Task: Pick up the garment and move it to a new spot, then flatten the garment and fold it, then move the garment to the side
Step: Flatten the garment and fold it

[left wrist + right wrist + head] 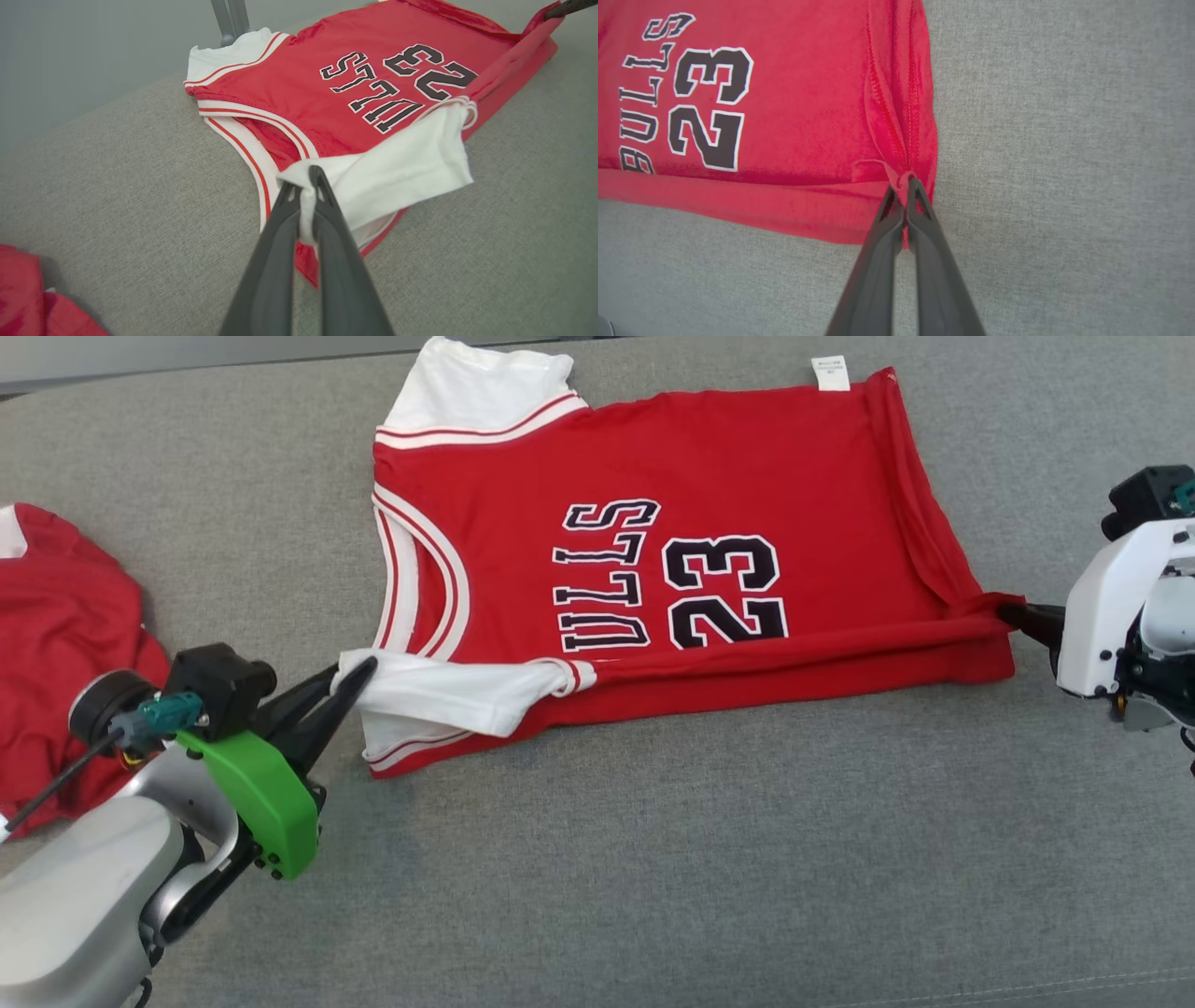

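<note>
The garment [653,476] is a red jersey with white sleeves and black "BULLS 23" lettering, spread on the grey cushion. Its near long edge is folded up over the lettering. My left gripper [359,674] is shut on the white sleeve [397,172] at the garment's left near corner; in the left wrist view my left gripper [303,184] pinches white cloth. My right gripper [1013,613] is shut on the red hem corner at the right, and the right wrist view has my right gripper [903,184] clamped on bunched red fabric of the garment [784,93].
A second red garment [56,644] lies crumpled at the left edge, behind my left arm, also seen as red cloth [32,298] in the left wrist view. The grey cushion [653,877] stretches bare toward me. Metal legs [230,18] stand beyond its far edge.
</note>
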